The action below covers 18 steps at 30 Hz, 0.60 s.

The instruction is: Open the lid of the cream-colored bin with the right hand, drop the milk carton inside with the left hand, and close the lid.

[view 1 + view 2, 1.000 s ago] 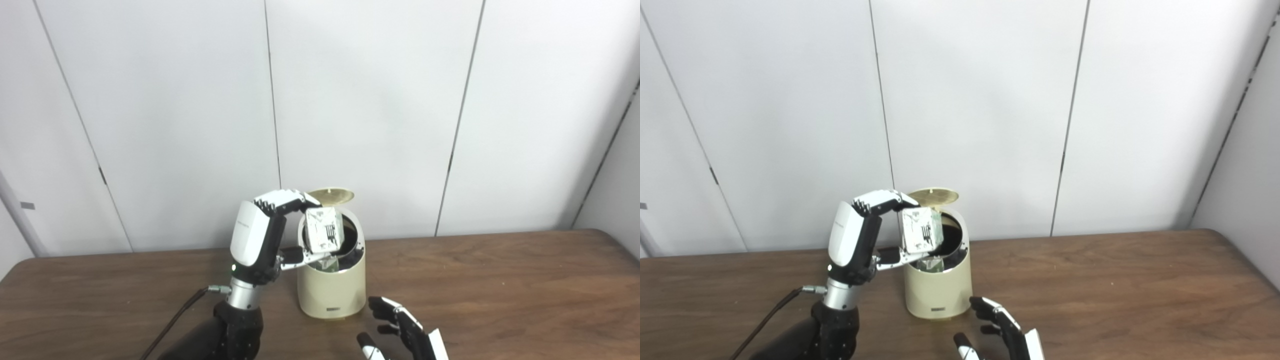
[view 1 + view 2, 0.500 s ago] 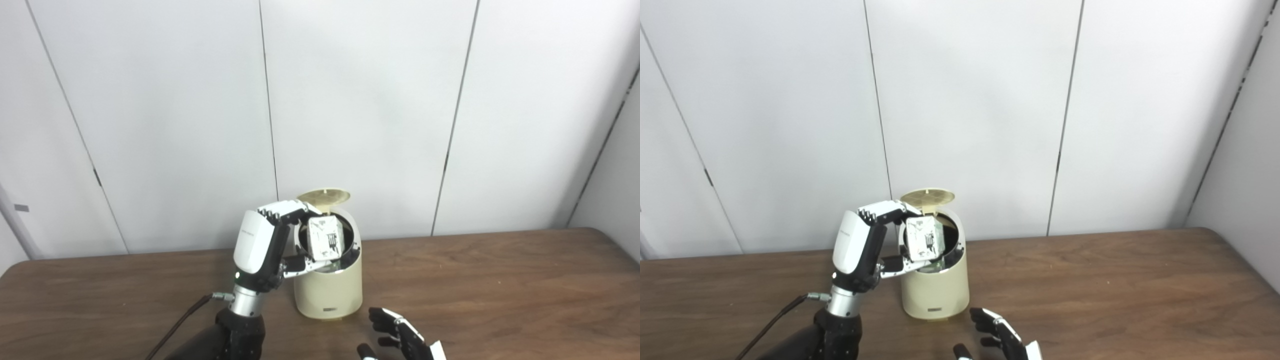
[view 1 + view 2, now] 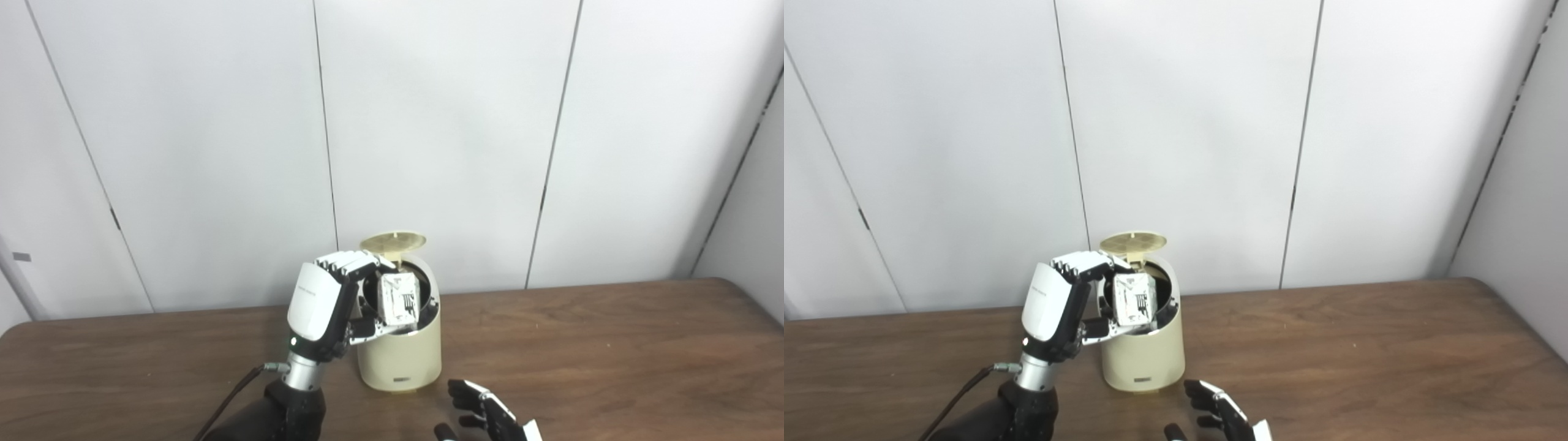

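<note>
Bin: cream-coloured round plastic bin (image 3: 401, 352) stands on the table well forward of its back edge, mouth open, dark inside.
Lid: round cream lid (image 3: 393, 242) is tipped up at 12 o'clock of the mouth, nothing touching it.
Carton: white printed milk carton (image 3: 397, 298) is tilted over the bin mouth, just above the rim.
Left hand: white-and-black left hand (image 3: 318, 303) is at 9 o'clock of the bin; fingers (image 3: 346, 263) curl over the carton top, thumb under it, pinching the carton.
Right hand: black-and-white right hand (image 3: 490, 416) is low at 5 o'clock of the bin, cut off by the bottom edge, apart from the bin; visible fingers loosely spread, holding nothing.
Cable: dark cable (image 3: 229, 398) runs from the left wrist toward 7 o'clock.
Open room: bare wood from 1 to 4 o'clock of the bin out to the rounded right table edge; also bare toward 9 o'clock, left of the arm.
Surface: dark brown wood-grain table (image 3: 612, 355).
Room: white panelled wall (image 3: 441, 122) with thin vertical seams right behind the table.
</note>
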Tool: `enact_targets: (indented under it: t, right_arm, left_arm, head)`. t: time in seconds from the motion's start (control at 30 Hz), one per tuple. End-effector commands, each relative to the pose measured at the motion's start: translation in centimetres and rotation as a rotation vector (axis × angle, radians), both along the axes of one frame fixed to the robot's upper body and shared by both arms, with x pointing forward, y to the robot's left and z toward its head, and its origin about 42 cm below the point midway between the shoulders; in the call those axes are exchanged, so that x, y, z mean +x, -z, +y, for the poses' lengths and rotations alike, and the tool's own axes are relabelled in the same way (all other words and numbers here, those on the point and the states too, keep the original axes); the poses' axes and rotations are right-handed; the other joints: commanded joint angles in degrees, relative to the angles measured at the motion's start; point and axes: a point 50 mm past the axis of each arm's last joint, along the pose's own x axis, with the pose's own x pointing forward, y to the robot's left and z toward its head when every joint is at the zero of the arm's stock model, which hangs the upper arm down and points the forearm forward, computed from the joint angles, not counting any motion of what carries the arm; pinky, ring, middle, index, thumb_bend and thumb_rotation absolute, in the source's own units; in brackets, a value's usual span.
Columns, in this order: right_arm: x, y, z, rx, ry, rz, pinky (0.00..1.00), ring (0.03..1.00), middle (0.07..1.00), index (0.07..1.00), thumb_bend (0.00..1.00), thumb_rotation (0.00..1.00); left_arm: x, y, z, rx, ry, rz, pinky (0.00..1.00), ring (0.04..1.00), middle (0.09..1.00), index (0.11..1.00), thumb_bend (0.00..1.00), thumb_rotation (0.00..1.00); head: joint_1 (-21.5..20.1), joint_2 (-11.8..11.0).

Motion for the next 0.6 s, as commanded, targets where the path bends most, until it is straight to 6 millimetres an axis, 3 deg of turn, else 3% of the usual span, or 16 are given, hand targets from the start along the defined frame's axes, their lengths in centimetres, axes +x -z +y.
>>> enact_targets:
  t: [0.0, 0.17, 0.43, 0.57]
  right_arm:
    - [-0.9, 0.4, 0.7, 0.032, -0.002, 0.008, 0.68, 0.759, 0.768, 0.754, 0.24, 0.37]
    - [-0.9, 0.3, 0.9, 0.028, 0.0, 0.007, 0.68, 0.76, 0.768, 0.755, 0.24, 0.37]
    - [-0.8, 0.3, 1.0, 0.033, -0.002, 0.009, 0.68, 0.764, 0.774, 0.756, 0.24, 0.38]
    - [-0.8, 0.3, 1.0, 0.034, -0.007, 0.005, 0.68, 0.764, 0.773, 0.755, 0.24, 0.38]
  left_arm:
    - [1.1, -2.8, -0.6, -0.026, 0.019, -0.078, 0.37, 0.417, 0.496, 0.487, 0.5, 0.0]
    - [1.3, -2.3, -0.4, -0.01, -0.003, -0.07, 0.34, 0.401, 0.495, 0.495, 0.5, 0.0]
    - [1.7, -1.3, -0.1, 0.022, -0.035, -0.028, 0.17, 0.33, 0.459, 0.546, 0.49, 0.0]
    - [1.8, -1.0, 0.2, 0.034, -0.048, -0.008, 0.22, 0.35, 0.475, 0.543, 0.49, 0.0]
  head:
    - [0.0, 0.1]
    - [-0.1, 0.2]
    - [-0.2, 0.2]
    - [-0.1, 0.1]
